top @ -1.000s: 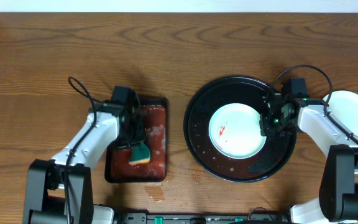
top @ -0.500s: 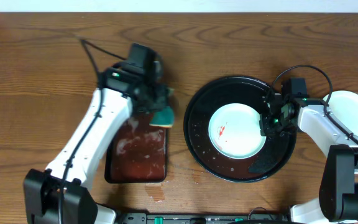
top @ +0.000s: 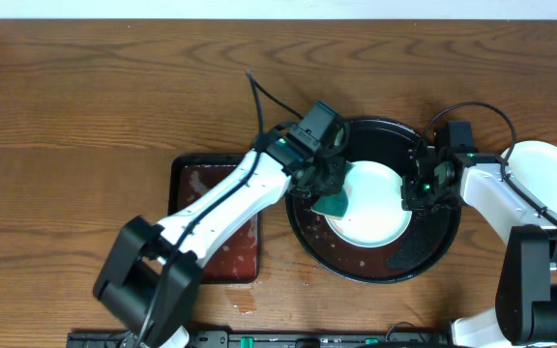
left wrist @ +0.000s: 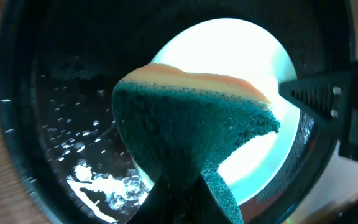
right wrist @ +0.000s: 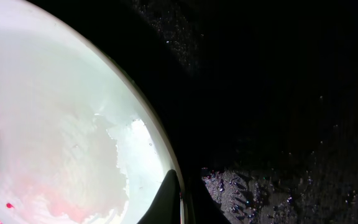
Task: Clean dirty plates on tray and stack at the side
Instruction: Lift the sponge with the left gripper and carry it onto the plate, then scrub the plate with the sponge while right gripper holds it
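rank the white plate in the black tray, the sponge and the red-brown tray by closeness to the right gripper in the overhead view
1. white plate, its right rim at the jaws of the right gripper
2. sponge, over the plate's left edge
3. red-brown tray, farthest left

Overhead I look straight down at the brown wooden table [top: 66, 77]; both wrist views crowd the glossy black round tray [left wrist: 42, 93].
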Tool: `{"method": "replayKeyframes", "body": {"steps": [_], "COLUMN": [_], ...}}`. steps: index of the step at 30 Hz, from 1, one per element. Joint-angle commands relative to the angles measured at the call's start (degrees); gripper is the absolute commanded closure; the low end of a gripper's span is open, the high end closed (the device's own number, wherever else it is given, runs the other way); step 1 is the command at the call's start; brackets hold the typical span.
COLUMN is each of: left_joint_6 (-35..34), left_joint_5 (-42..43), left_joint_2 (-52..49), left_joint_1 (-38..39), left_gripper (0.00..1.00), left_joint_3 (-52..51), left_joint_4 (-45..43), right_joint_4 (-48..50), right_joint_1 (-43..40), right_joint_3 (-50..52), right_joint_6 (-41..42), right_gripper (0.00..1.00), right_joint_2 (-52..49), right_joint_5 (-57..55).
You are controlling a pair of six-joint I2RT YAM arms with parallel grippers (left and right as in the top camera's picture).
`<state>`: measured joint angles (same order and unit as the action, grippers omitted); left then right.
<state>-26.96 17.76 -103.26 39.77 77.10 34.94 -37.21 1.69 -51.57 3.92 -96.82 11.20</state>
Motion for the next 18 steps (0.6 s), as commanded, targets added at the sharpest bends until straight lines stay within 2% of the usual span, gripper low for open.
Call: {"method": "replayKeyframes", "body": {"steps": [1,6,12,14,18], "left_joint_6": [-4.6,-8.6,-8.7,-7.1,-6.5], "left_joint_5": [2.4,13.2,13.7,11.5,-5.6], "left_joint_2": [-3.1,-9.2,-15.5,-16.7,-16.5], "left_joint_1": [0.8,3.0,5.7,5.6,3.6], "left_gripper": [0.93,0.93,0.92,0.92,0.93], "left_joint_3": [0.0,0.0,0.0,0.0,0.4], "left_joint_4": [-2.4,-9.5,-11.7,-11.3,-3.0], "right_joint_4": [0.1,0.2,0.0,-0.3,-1.4], "right_joint_1": [1.0,1.0,1.0,1.0,1.0], "right_joint_3": [1.3,1.3,1.3,1.3,1.3], "right_joint_6": [1.7,1.2,1.2,1.2,1.1], "right_gripper": [0.99,0.99,0.99,0.99,0.99], "right_joint_2": [-1.1,-1.1,-1.1,-1.1,-1.1], "right_joint_5": [-1.0,1.0,1.1,1.1,1.1]}}
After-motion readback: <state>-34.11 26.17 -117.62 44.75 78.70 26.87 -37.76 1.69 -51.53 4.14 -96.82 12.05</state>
